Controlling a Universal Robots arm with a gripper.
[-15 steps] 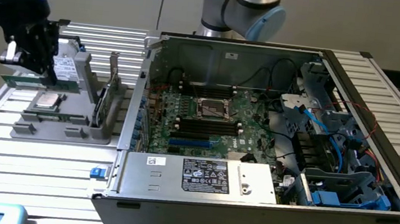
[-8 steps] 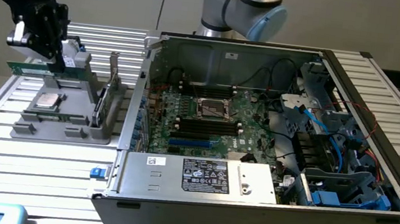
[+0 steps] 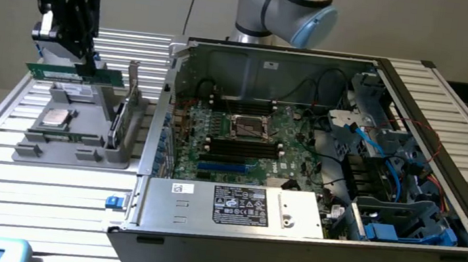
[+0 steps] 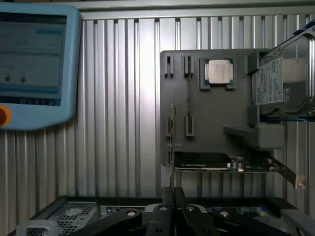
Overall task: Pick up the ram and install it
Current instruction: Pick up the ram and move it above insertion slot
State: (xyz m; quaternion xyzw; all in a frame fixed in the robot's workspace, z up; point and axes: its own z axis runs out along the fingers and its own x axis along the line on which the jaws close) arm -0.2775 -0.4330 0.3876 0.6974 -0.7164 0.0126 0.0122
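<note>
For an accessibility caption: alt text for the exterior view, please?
A black end effector grips a slim green ram stick above a grey parts holder, on the exterior view's left of an open computer case with its motherboard exposed.

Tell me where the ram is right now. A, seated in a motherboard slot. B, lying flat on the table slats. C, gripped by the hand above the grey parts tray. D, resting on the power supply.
C: the hand grips the green ram above the grey parts tray, to the exterior view's left of the open computer case.
</note>
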